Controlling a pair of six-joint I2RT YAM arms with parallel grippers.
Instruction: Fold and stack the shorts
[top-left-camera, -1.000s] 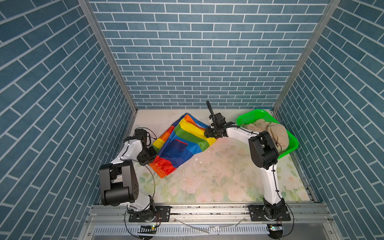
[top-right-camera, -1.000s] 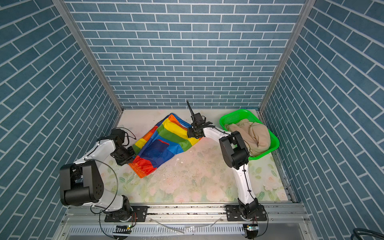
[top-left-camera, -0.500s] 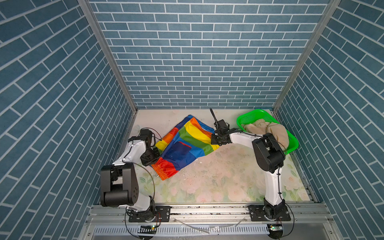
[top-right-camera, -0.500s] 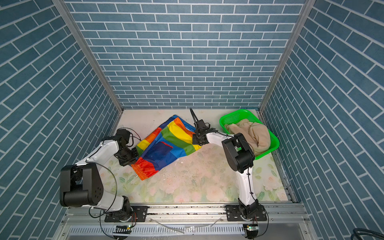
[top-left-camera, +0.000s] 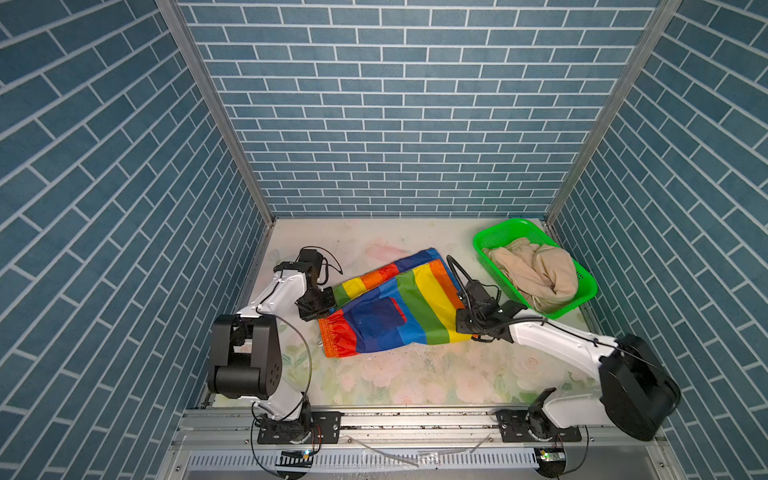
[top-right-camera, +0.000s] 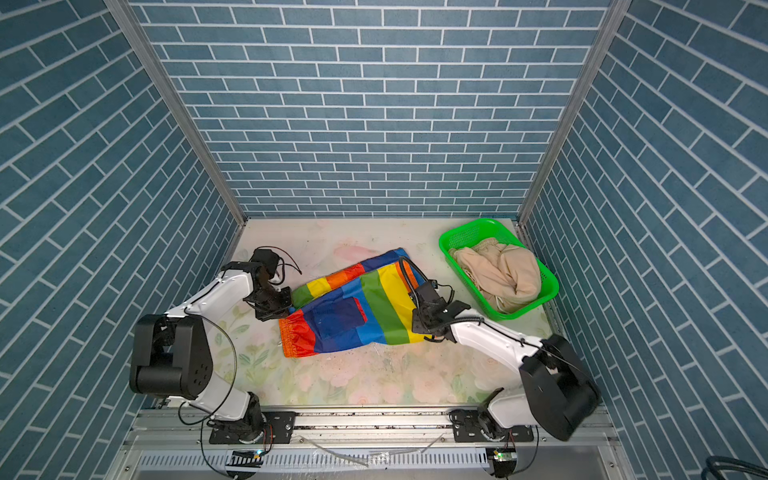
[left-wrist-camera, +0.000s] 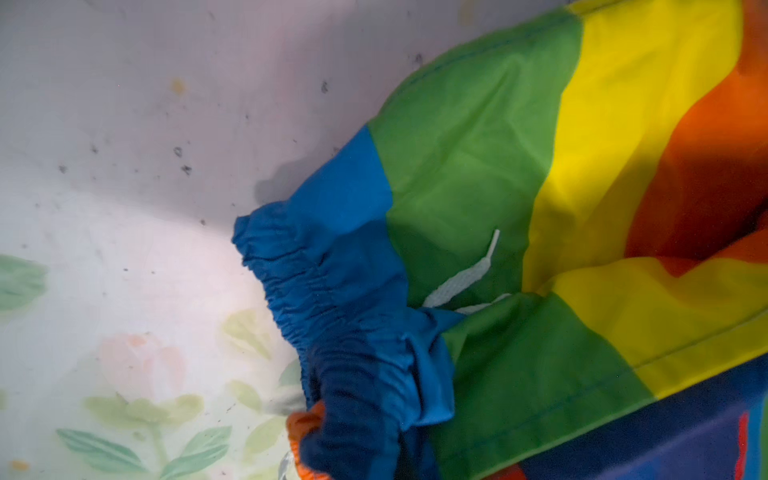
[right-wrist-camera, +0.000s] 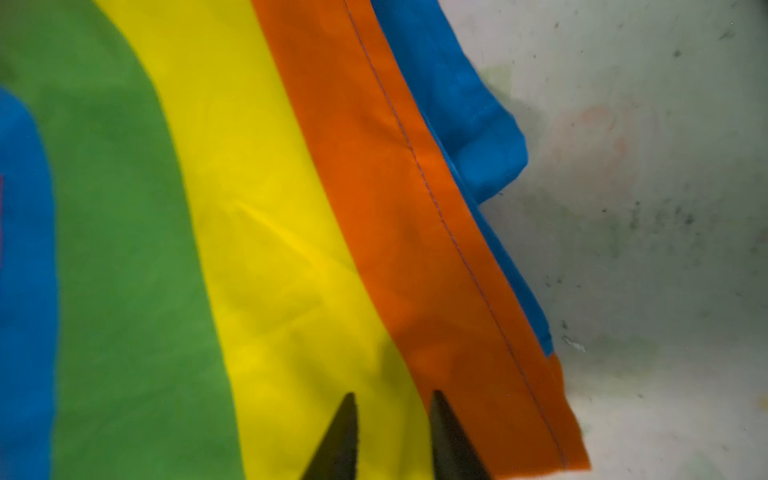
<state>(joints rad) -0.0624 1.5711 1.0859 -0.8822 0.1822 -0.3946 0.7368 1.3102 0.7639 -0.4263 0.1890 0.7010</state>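
The rainbow-striped shorts (top-left-camera: 399, 307) beside the green basket (top-left-camera: 503, 235) are thin cloth with a slight sheen, smooth across the stripes and puckered at the gathered waistband (left-wrist-camera: 299, 282). The basket is glossy perforated plastic; inside it the beige shorts (top-left-camera: 552, 270) look soft and matt. In front of the basket the floral tabletop (top-left-camera: 415, 378) is smooth, speckled and faintly shiny.

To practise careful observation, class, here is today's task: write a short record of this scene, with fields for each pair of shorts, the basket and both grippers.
rainbow-striped shorts: lying on the floral tabletop, between the arms
beige shorts: crumpled inside the green basket
green basket: at the table's far right corner
left gripper: shut on the rainbow pair's gathered waistband
right gripper: open, over the yellow and orange stripes
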